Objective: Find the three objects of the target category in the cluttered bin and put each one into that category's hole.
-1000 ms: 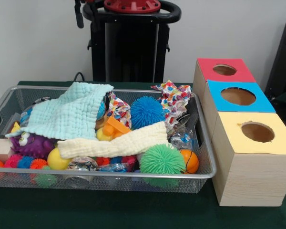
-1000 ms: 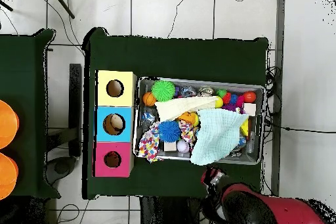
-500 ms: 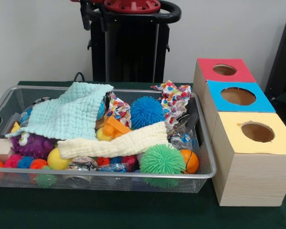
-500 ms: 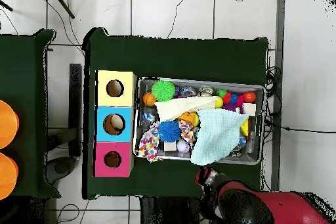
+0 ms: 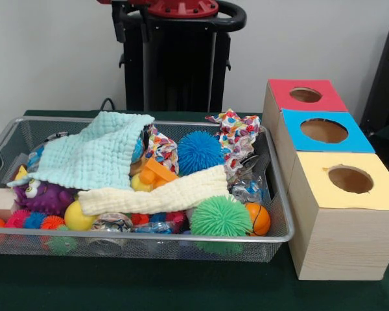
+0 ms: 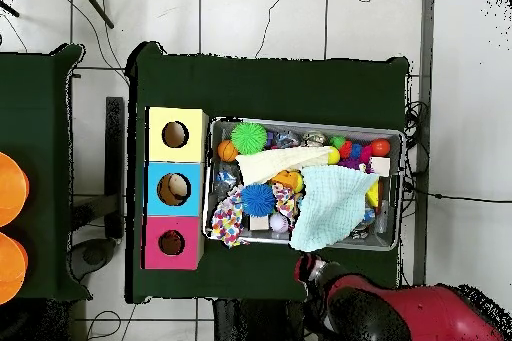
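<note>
A wire mesh bin (image 5: 181,238) (image 6: 305,123) holds a jumble of toys and cloths. A light blue cloth (image 5: 91,155) (image 6: 333,207) and a cream cloth (image 5: 155,194) (image 6: 275,164) lie over the pile. A blue spiky ball (image 5: 200,151), a green spiky ball (image 5: 220,217), an orange ball (image 5: 258,219) and a purple plush (image 5: 42,194) show among them. Beside the bin stand a red box (image 5: 285,97), a blue box (image 5: 360,139) and a yellow box (image 5: 318,188), each with a round hole. My red arm (image 6: 400,312) is drawn back, its gripper end (image 6: 312,269) outside the bin's edge.
A patterned cloth (image 5: 236,136) hangs over the bin's rim on the side facing the boxes. The black pedestal (image 5: 178,58) rises behind the bin. Two orange round shapes (image 6: 8,227) sit on a neighbouring table.
The arm's end has shifted a little along the bin's outer edge in the overhead view. The bin's contents and the boxes stay as they were.
</note>
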`<state>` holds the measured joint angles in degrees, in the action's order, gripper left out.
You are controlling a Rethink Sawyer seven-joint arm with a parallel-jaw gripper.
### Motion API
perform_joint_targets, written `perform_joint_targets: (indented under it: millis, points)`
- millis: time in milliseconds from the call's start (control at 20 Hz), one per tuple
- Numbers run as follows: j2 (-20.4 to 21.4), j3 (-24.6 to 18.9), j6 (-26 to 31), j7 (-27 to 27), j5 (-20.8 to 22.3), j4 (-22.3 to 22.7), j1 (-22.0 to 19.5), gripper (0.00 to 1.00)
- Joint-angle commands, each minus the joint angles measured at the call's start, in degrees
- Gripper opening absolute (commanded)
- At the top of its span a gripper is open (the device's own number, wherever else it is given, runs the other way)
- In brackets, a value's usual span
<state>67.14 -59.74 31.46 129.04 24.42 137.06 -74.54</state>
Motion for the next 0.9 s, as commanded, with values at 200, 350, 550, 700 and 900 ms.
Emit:
perform_joint_targets:
  millis: [200,350,550,700,900]
  points:
    - [6.5,-12.1,20.1,-20.4,-9.6,-11.7,-1.1,1.0]
    - [7.0,-10.5,19.2,-15.3,-9.3,-11.2,1.5,1.0]
    - [7.3,-11.3,11.7,-9.6,-8.9,-4.2,2.0,1.0]
    - [9.1,-8.8,3.4,-4.8,-4.3,2.1,3.1,1.0]
    - [5.6,-2.5,1.8,-1.3,3.5,0.5,7.6,1.0]
